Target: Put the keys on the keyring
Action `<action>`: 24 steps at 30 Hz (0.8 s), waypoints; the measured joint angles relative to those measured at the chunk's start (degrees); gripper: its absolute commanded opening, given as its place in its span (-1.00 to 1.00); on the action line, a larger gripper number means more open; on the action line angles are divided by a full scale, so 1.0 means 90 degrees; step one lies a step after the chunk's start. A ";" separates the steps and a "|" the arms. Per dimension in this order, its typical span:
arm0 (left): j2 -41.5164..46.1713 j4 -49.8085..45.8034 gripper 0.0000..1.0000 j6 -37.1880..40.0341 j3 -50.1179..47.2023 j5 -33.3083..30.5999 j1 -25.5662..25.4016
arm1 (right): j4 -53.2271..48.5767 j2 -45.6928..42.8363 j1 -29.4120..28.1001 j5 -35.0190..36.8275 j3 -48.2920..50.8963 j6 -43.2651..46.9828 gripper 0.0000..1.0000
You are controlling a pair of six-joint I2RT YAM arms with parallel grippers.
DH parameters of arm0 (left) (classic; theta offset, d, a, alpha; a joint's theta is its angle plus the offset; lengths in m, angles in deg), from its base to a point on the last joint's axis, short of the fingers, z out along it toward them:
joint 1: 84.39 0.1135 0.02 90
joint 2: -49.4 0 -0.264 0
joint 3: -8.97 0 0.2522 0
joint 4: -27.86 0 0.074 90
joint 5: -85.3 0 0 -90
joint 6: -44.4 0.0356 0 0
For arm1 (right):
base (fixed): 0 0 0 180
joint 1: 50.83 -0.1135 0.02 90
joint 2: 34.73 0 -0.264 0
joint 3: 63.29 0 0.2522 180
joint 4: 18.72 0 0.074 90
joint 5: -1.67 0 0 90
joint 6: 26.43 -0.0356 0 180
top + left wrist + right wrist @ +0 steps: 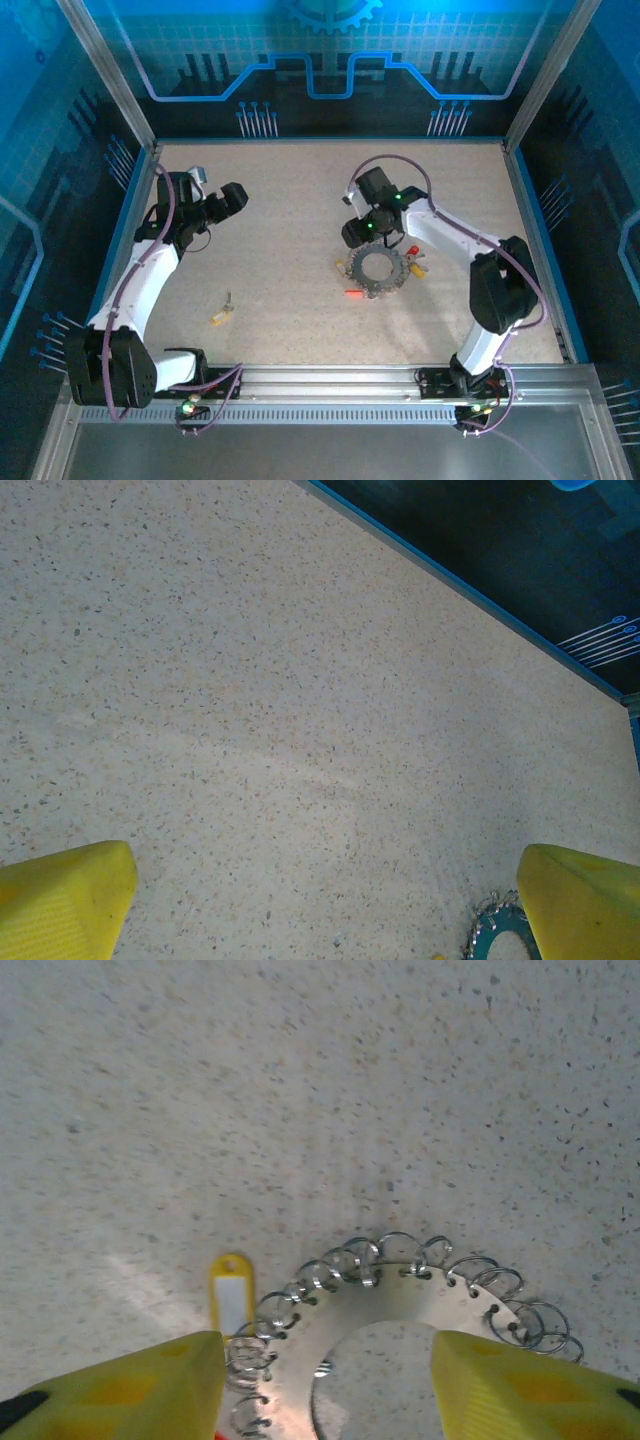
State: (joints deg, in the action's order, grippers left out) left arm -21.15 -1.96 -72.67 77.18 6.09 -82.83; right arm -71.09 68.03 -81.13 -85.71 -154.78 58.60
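A loose yellow-tagged key (222, 313) lies near-left on the worktop (290, 225), the keyring (395, 1298) sits right of centre beneath the half-open right gripper (325, 1360), and the left gripper (325, 865), wide open, hovers by the left edge.

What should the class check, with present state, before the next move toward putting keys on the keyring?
1. The left gripper is open and empty: ok.
2. The right gripper is open over the keyring: ok.
3. The keyring lies flat on the table: ok.
4. A key is held: not ok; the loose key lies on the table.
5. A free loop on the keyring: ok.
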 measured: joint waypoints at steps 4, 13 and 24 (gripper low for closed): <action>0.0000 0.0000 0.98 0.0000 0.0000 -0.0002 0.0000 | -0.0185 0.0503 -0.0002 0.0192 -0.0092 0.0061 -0.02; 0.0000 0.0000 0.98 0.0000 0.0000 0.0000 0.0000 | -0.0284 0.0998 -0.0007 0.0481 -0.0544 0.0158 -0.28; 0.0000 0.0000 0.98 0.0002 0.0000 -0.0002 0.0000 | -0.0323 0.1282 -0.0046 0.0520 -0.0593 0.0180 -0.36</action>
State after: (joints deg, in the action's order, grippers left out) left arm -21.15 -1.96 -72.65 77.18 6.07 -82.83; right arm -74.00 79.57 -81.55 -81.04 -160.12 60.22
